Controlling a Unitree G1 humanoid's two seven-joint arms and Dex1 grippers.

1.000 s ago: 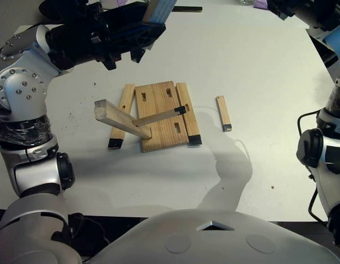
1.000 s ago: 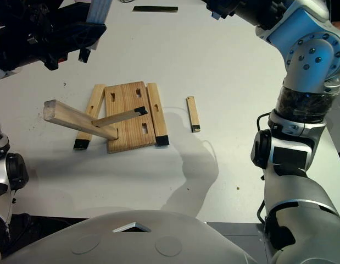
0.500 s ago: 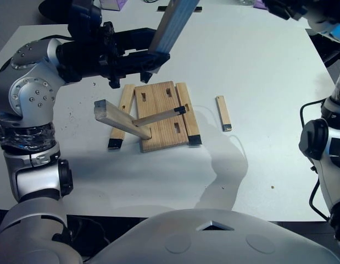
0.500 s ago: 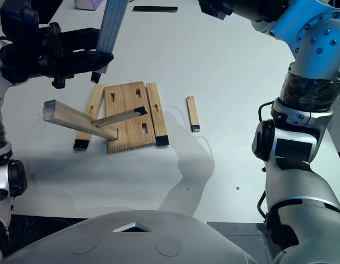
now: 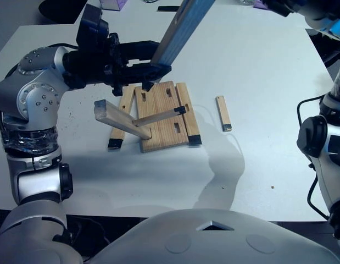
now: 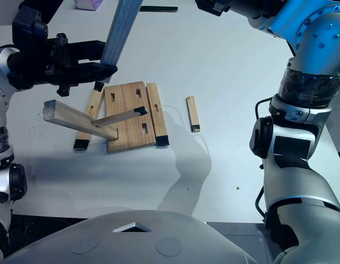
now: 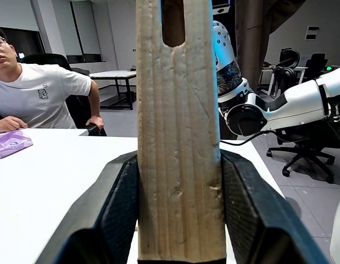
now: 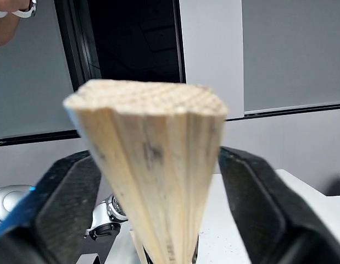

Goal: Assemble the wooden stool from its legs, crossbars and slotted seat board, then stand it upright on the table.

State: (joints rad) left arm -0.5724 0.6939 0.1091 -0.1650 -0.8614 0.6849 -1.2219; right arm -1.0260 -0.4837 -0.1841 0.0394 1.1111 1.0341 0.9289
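our left gripper (image 5: 155, 65), clamped on a slotted leg (image 7: 179, 137), has swung in and now hangs over the far edge of the seat board (image 5: 161, 113) lying flat on the table (image 5: 268, 77), so we reckon handing that leg to our right gripper comes next, while our right gripper (image 8: 157, 212) is closing around the same leg (image 8: 150, 137).

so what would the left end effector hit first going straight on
Probably nothing: the left end effector, holding a slotted leg, points to its right above the seat board, bare table beyond; depth unclear.
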